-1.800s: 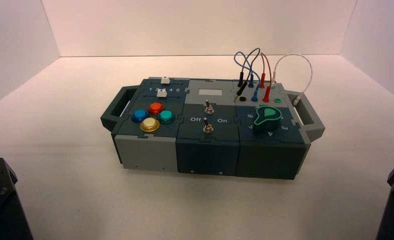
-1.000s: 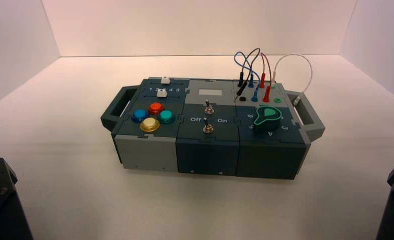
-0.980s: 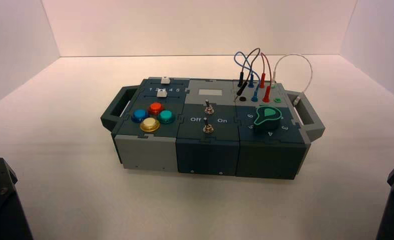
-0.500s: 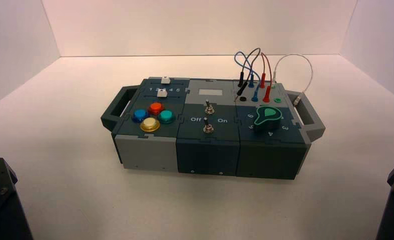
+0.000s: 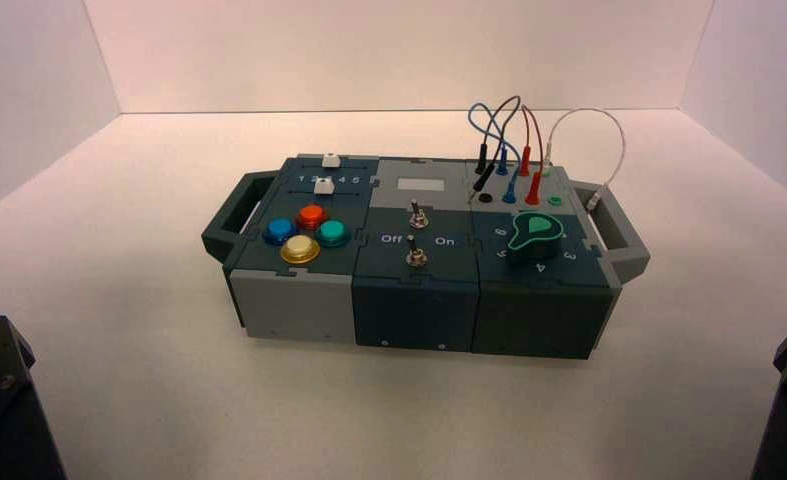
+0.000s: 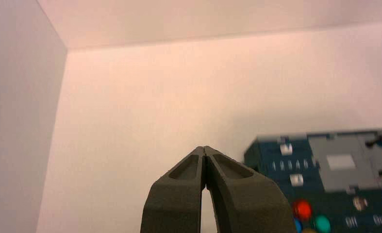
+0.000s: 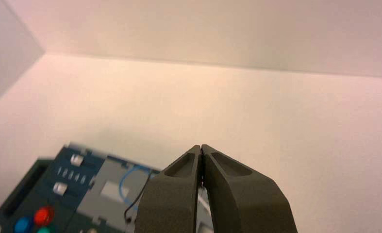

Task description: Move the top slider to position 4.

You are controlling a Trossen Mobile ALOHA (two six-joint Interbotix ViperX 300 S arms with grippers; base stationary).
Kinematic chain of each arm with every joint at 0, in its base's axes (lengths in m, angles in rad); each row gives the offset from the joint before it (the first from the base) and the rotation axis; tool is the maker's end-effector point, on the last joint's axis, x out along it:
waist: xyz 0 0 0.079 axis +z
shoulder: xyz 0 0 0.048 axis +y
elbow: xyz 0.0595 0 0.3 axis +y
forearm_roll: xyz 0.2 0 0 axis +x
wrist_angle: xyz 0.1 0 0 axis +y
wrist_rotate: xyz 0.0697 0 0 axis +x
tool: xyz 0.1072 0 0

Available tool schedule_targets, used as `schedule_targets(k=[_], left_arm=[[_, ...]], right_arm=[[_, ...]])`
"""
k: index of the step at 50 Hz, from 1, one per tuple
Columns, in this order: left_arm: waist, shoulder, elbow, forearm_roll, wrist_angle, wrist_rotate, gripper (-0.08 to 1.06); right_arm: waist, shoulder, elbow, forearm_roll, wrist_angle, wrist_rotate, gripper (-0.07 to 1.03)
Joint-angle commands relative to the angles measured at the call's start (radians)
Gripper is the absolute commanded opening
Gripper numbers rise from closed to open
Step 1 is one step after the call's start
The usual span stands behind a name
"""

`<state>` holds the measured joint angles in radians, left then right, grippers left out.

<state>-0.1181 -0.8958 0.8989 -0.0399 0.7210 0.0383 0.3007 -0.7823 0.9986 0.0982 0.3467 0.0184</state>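
The surface (image 5: 409, 405) carries the box (image 5: 414, 315), its dark left panel bearing the sliders and its wires standing at the far right. Since the earlier views nothing has visibly changed: box, wires and both white sliders sit as they did, so the task appears not to have begun. The left gripper (image 6: 204, 167) is closed on nothing, off to the left and well apart from the box; the right gripper (image 7: 201, 167), likewise closed and empty, is moving, off to the right. The left arm seems the natural one to work, being nearer the sliders. The top slider (image 5: 331, 161) sits at the far edge of that left panel, above a printed number row, and likely needs pushing rightward to reach position 4 (image 5: 342, 181). The lower slider (image 5: 324, 186) lies close by and could be knocked. As for writing, the row shows 1, 2, 4 and 5, the middle digit partly hidden; "Off" (image 5: 391, 239) and "On" (image 5: 444, 241) mark the switch panel, and no brand can be read.
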Motion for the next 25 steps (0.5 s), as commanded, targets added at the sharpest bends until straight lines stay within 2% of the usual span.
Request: schedule_targets(k=[1, 8, 23, 25], left_arm=[[-0.002, 0.005, -0.031, -0.002, 0.029, -0.002, -0.03], [-0.002, 0.012, -0.02, -0.002, 0.037, -0.006, -0.03], [-0.002, 0.109, -0.034, -0.005, 0.077, -0.015, -0.03], [-0.003, 0.153, -0.043, -0.011, 0.089, -0.015, -0.03]], right_arm=[[0.084, 0.035, -0.044, 0.005, 0.015, -0.005, -0.02], [0.186, 0.08, -0.061, 0.005, 0.021, -0.003, -0.02], [0.295, 0.17, -0.101, 0.015, 0.032, -0.005, -0.02], [0.333, 0.212, -0.123, 0.018, 0.041, -0.005, -0.02]])
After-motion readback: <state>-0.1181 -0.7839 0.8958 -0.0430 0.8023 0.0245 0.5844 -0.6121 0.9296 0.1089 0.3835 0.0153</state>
